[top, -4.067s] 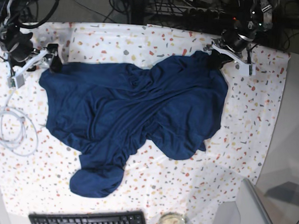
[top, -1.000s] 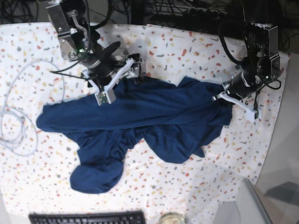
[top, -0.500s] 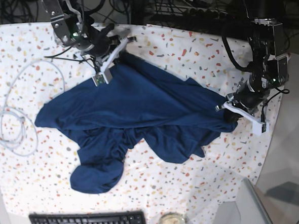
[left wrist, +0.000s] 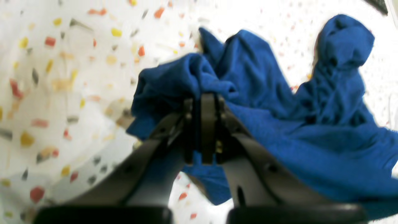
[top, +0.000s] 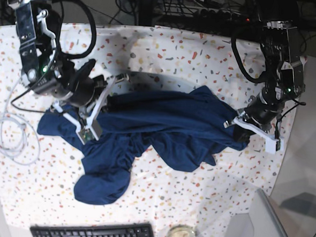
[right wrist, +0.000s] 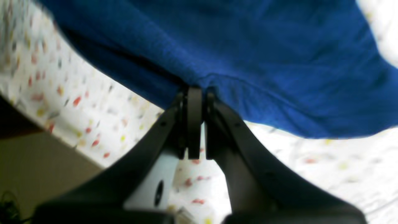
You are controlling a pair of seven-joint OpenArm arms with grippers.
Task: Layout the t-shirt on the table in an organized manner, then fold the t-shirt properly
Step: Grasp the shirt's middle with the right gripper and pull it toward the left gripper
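No text, label, brand, number or sign can be read anywhere in these views (the keyboard (top: pixel 93 234) at the near edge of the base view shows only dark keys, their legends too small to make out).

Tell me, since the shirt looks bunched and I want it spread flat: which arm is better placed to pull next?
Probably the right gripper: it is shut on the t-shirt over mid-table, with bare cloth beyond. The left gripper, also shut on fabric, already sits near the table's edge.
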